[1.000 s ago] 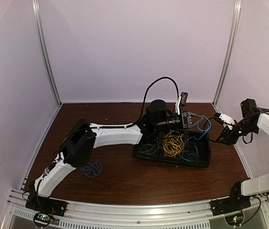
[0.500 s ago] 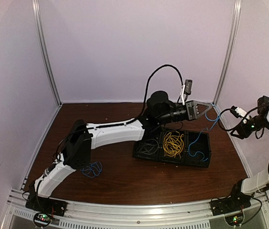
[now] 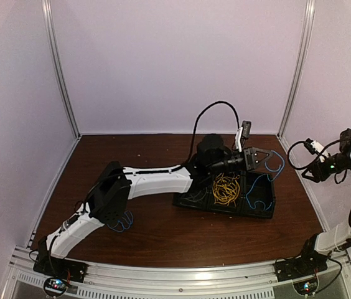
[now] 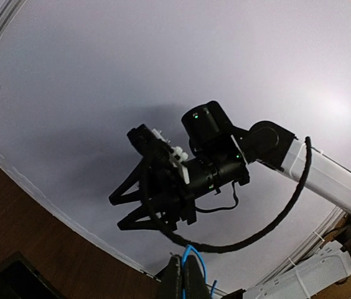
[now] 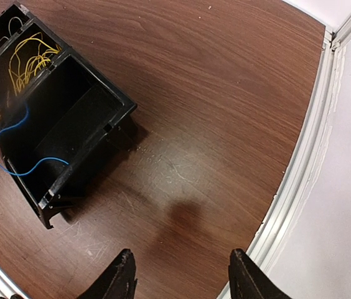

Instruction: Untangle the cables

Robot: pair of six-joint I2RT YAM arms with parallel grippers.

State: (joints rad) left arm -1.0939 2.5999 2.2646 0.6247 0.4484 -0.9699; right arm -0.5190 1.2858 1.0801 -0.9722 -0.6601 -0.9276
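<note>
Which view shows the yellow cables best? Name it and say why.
Top external: the whole bundle of yellow cables lies in the tray's middle compartment. Right wrist shows some strands near its frame's corner; left wrist shows none.

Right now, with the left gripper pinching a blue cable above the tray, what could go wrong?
The left gripper pinches the blue cable at its very tips; it may slip. Its tail lies in the tray compartment next to the yellow cables; pulling might snag them. The open right gripper is apart; nothing steadies the tail.
</note>
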